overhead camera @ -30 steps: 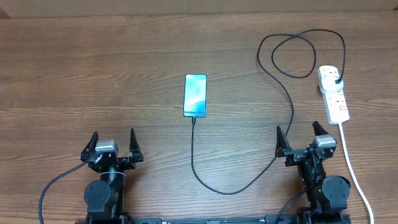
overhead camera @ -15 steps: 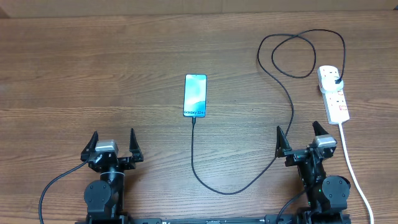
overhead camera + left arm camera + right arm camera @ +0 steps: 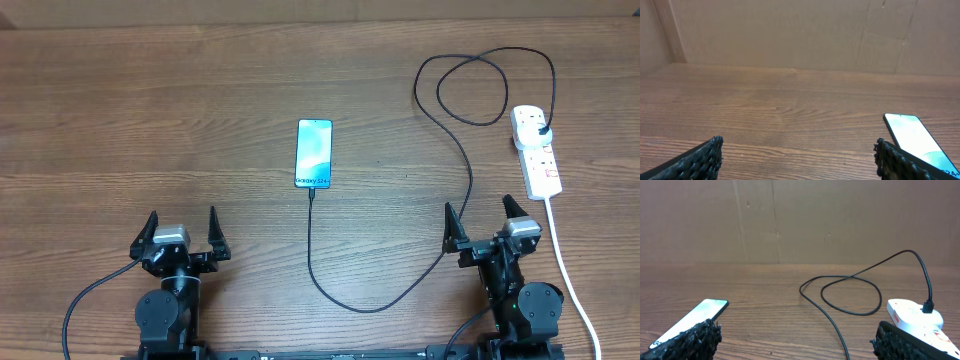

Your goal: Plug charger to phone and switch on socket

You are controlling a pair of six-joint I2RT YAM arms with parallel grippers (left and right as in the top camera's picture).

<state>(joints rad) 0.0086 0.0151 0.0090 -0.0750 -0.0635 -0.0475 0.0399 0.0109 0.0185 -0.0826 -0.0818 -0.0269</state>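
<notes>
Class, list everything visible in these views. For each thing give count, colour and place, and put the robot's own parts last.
phone: one, light blue screen with black edges, flat at the table's middle
charger: one, thin black cable, from the phone's near end, curving right, looping at the far right, plug in the socket
socket: one, white strip with red marks, right side
white cord: one, thick, from the socket to the near edge
table: one, brown wood
back wall: brown board
left gripper: one, black, open, near edge
right gripper: one, black, open, near edge
</notes>
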